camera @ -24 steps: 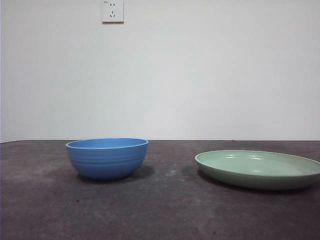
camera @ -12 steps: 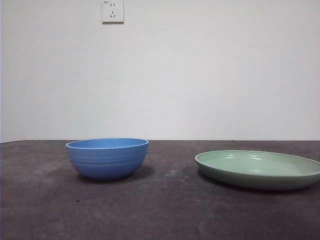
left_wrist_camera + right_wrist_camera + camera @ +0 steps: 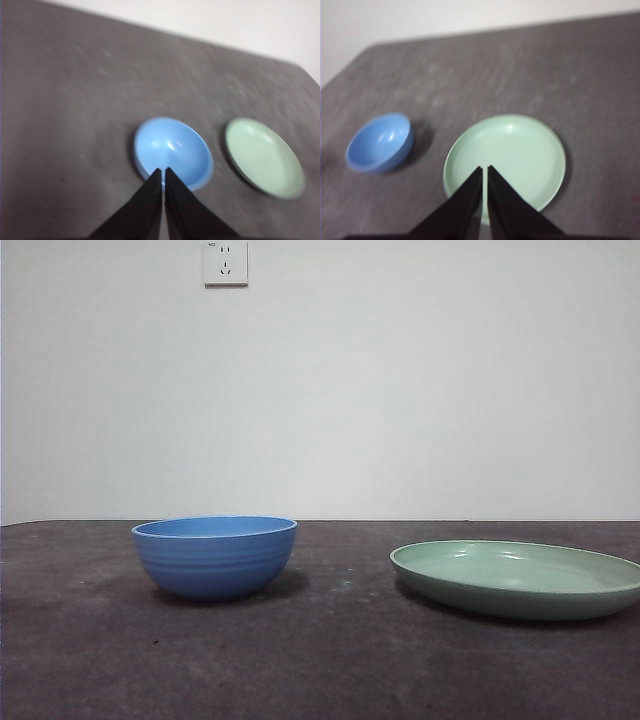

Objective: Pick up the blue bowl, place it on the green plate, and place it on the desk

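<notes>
**Q.** Where do the task's things stand, and why so?

**A.** In the front view the blue bowl sits upright at lower left of the frame, and the green plate lies flat at lower right. Both rest on the desk, well apart, with bare tabletop between them. The bowl is not yet on the plate, so the task appears unstarted. Judged from the layout, the gap leaves room to come down on the bowl's rim without touching the plate.

**Q.** And the pincers?

**A.** The left gripper is held up high, short of the bowl on the near side, its jaws pressed together, holding nothing. The right gripper is held up short of the plate on the near side, jaws likewise together and empty. The left arm looks the likelier one to take the bowl, and would need to spread its jaws first.

**Q.** What does each view add?

**A.** The front view shows the bowl's ridged wall and a wall socket at the upper left, but no arm. The wrist views show both interiors empty.
</notes>
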`<move>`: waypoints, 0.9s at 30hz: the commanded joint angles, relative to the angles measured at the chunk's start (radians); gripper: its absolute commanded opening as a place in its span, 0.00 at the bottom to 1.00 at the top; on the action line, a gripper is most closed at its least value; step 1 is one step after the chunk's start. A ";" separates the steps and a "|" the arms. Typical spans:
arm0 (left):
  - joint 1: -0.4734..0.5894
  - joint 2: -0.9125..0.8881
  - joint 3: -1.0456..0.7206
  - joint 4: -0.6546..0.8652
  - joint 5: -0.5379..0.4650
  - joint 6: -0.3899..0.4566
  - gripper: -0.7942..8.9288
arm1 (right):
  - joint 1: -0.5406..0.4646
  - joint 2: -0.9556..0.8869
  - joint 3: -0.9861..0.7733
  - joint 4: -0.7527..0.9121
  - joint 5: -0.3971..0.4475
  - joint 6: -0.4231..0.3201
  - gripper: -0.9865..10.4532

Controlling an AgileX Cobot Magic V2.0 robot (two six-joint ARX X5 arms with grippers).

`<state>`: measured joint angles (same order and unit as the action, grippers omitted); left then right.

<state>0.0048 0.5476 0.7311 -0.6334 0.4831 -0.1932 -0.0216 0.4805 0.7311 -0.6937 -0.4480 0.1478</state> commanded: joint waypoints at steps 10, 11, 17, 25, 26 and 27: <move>-0.155 0.161 0.140 -0.180 0.103 0.130 0.09 | 0.075 0.227 0.180 -0.254 -0.087 -0.208 0.09; -0.166 0.166 0.141 -0.183 0.103 0.130 0.09 | 0.093 0.232 0.183 -0.270 -0.087 -0.215 0.09; -0.202 0.169 0.141 -0.189 0.103 0.130 0.09 | 0.166 0.230 0.183 -0.317 -0.086 -0.220 0.09; -0.203 0.169 0.141 -0.187 0.101 0.129 0.25 | 0.181 0.230 0.183 -0.316 -0.083 -0.218 0.17; -0.203 0.169 0.141 -0.187 0.101 0.129 0.32 | 0.181 0.230 0.183 -0.315 -0.078 -0.218 0.24; -0.203 0.169 0.141 -0.187 0.101 0.129 0.36 | 0.181 0.230 0.183 -0.315 -0.074 -0.217 0.30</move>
<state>-0.1947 0.7090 0.8505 -0.8314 0.5793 -0.0830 0.1566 0.7067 0.8967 -1.0138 -0.5236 -0.0566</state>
